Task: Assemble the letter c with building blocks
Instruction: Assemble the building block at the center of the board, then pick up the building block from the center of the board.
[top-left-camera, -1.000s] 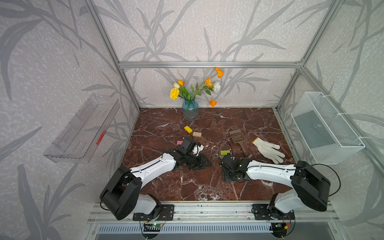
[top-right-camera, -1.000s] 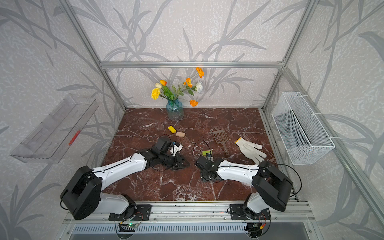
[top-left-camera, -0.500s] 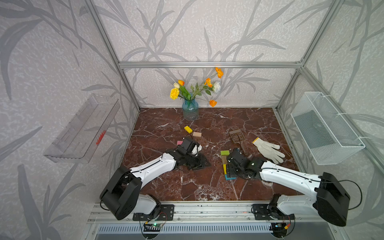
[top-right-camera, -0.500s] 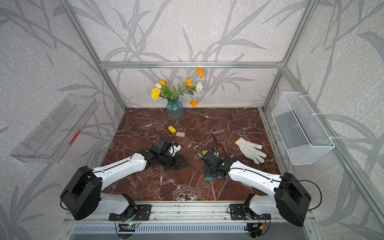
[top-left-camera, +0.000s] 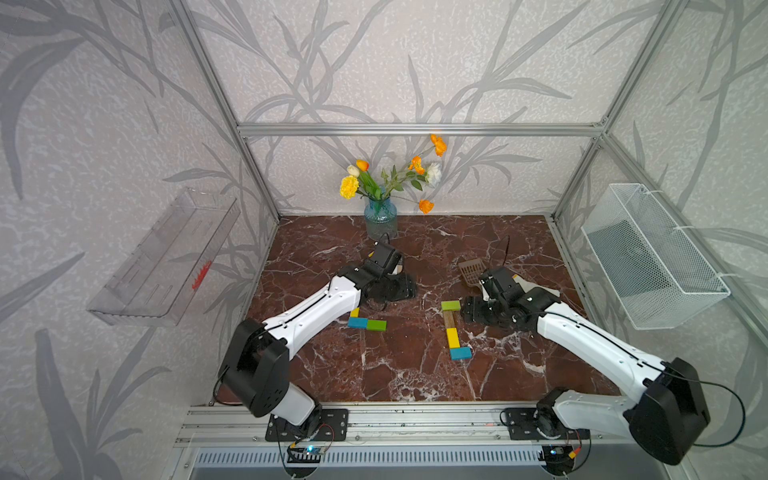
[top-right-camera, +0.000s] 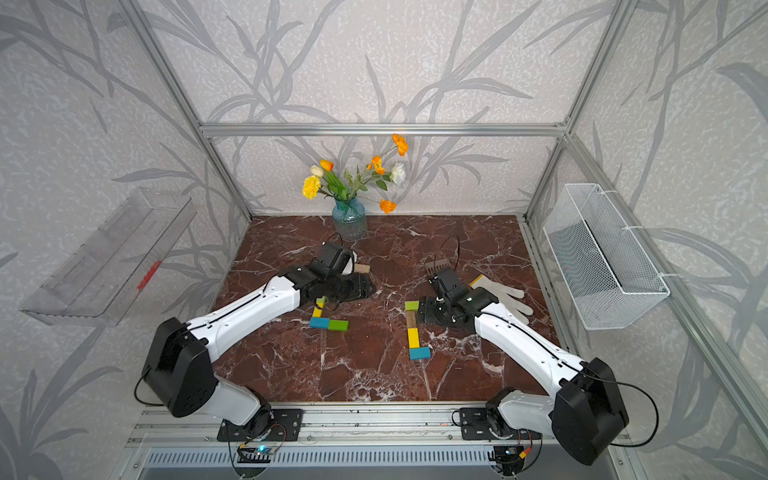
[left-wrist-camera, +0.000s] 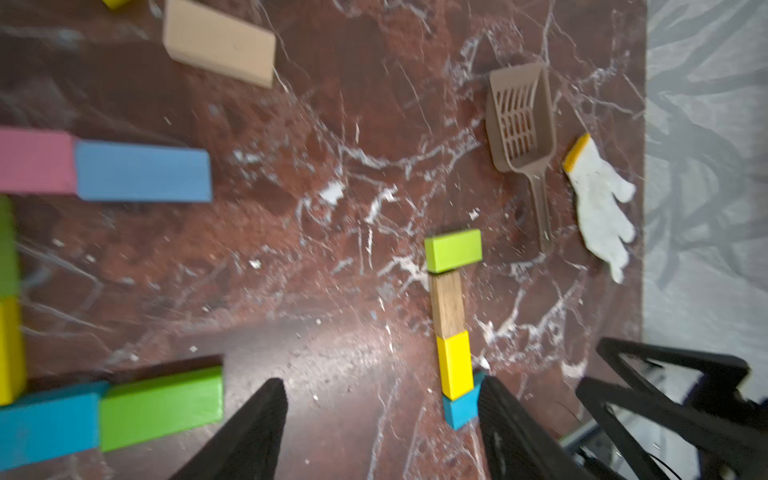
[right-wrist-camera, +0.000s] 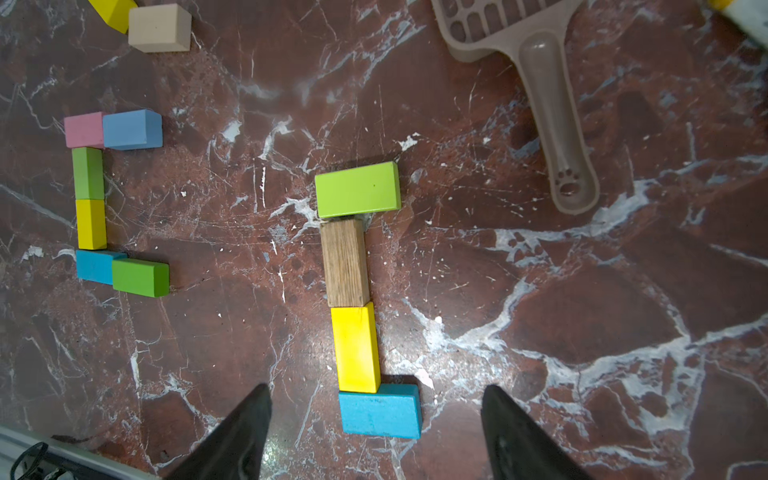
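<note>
Two groups of building blocks lie on the marble floor. In the right wrist view one group runs lime green (right-wrist-camera: 357, 190), wood (right-wrist-camera: 345, 262), yellow (right-wrist-camera: 356, 347), teal (right-wrist-camera: 380, 411). The other runs pink (right-wrist-camera: 83, 129), blue (right-wrist-camera: 132, 129), green (right-wrist-camera: 87, 173), yellow (right-wrist-camera: 91, 224), teal (right-wrist-camera: 94, 266), green (right-wrist-camera: 140, 277). My right gripper (right-wrist-camera: 376, 390) hangs open and empty near the lime green end block. My left gripper (left-wrist-camera: 381, 382) is open and empty, hovering above the floor between the two groups. In a top view the left gripper (top-left-camera: 395, 287) is behind the left group and the right gripper (top-left-camera: 478, 311) is beside the lime green block (top-left-camera: 451, 306).
A loose tan block (right-wrist-camera: 160, 28) and a yellow one (right-wrist-camera: 112, 12) lie further back. A brown slotted scoop (top-left-camera: 471, 270) and a white glove (top-right-camera: 505, 295) lie at the right. A flower vase (top-left-camera: 380, 216) stands at the back; a wire basket (top-left-camera: 652, 257) hangs on the right wall.
The left jaws have opened wider and that gripper has drawn back from the left group. The right gripper has moved from the column's front end to beside its far end.
</note>
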